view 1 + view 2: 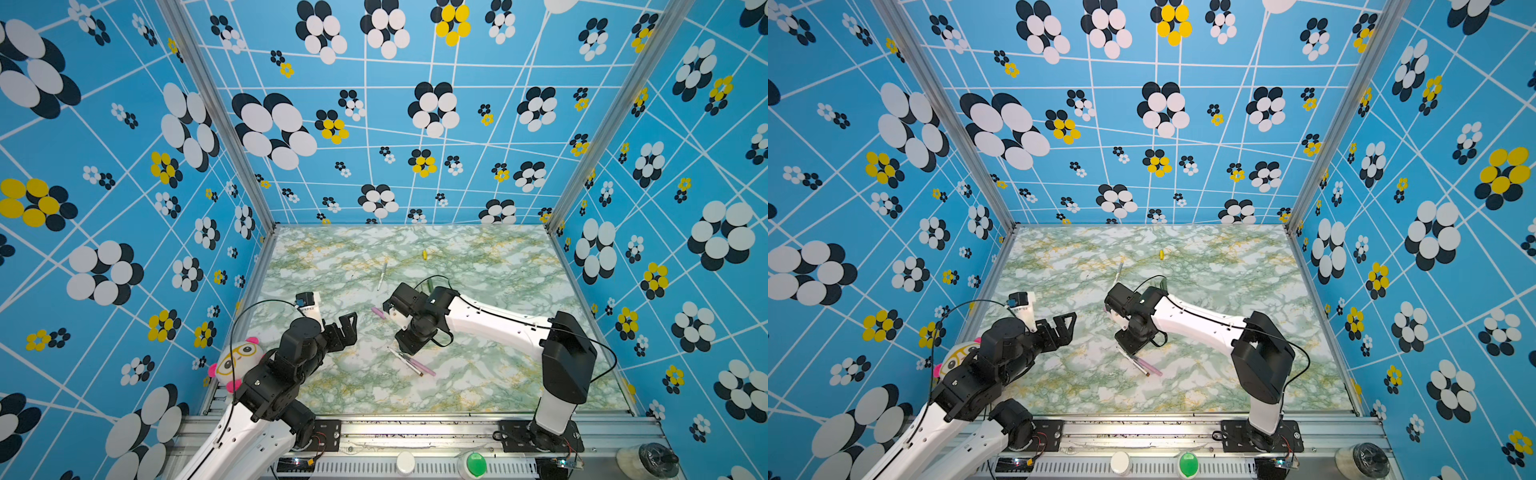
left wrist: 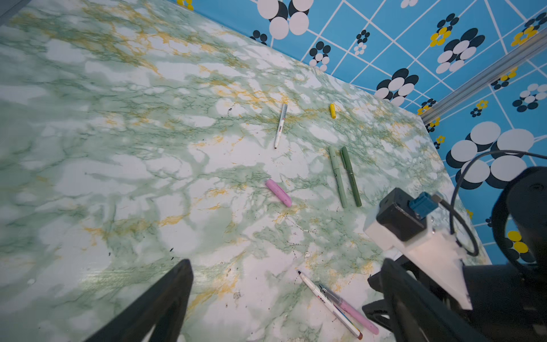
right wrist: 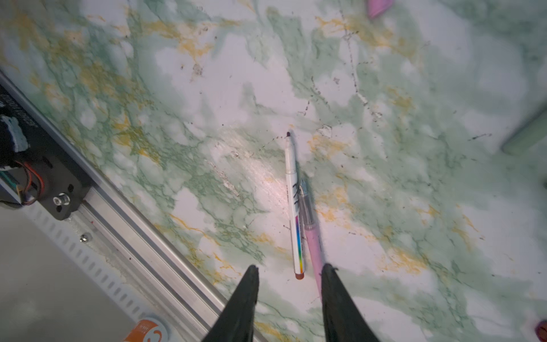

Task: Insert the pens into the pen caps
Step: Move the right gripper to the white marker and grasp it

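Pen pair [image 3: 294, 207] beneath parted right tool [image 3: 290, 267]

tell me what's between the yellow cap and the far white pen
Nothing, only bare table between yellow cap and far white pen; left wrist view shows it.

Robot lab cell: aluminium frame [image 1: 218, 112], flower-print backdrop walls [image 1: 374, 166], marble-film tabletop [image 1: 478, 382], mounting rail [image 1: 415, 430].

Marbled tabletop [image 2: 118, 183]: pink cap [image 2: 278, 192]; beyond it white pen [image 2: 280, 125] & yellow cap [image 2: 332, 111]; to its right pale green pen [image 2: 337, 177] beside dark green pen [image 2: 350, 177]; nearer, brown-tipped pen [image 2: 322, 297] touching pink pen [image 2: 358, 315]
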`<move>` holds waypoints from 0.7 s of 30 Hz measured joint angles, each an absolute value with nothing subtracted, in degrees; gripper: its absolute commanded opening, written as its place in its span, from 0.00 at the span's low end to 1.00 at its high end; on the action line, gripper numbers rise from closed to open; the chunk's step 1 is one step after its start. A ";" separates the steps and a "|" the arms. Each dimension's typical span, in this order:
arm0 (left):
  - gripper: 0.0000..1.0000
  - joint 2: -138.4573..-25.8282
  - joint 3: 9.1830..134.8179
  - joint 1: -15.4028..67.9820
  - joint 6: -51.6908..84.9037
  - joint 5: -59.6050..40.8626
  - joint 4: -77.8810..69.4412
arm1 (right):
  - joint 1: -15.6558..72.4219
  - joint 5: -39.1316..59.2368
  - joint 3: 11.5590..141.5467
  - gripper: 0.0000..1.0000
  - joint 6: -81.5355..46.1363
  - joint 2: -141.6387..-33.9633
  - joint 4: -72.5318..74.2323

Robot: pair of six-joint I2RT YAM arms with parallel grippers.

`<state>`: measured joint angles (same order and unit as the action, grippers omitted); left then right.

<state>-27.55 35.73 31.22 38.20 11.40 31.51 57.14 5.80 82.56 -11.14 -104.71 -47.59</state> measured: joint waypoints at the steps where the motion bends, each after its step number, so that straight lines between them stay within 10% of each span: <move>1: 1.00 -26.41 35.55 31.05 38.63 11.70 32.40 | 57.32 5.85 82.56 0.38 -11.14 -105.36 -46.94; 21: 0.99 -22.68 32.27 28.82 41.54 12.84 35.70 | 58.72 3.22 94.48 0.38 -8.08 -122.21 -44.58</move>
<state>-22.68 32.27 28.82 41.54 12.84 35.70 58.72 3.22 94.48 -8.08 -122.21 -44.58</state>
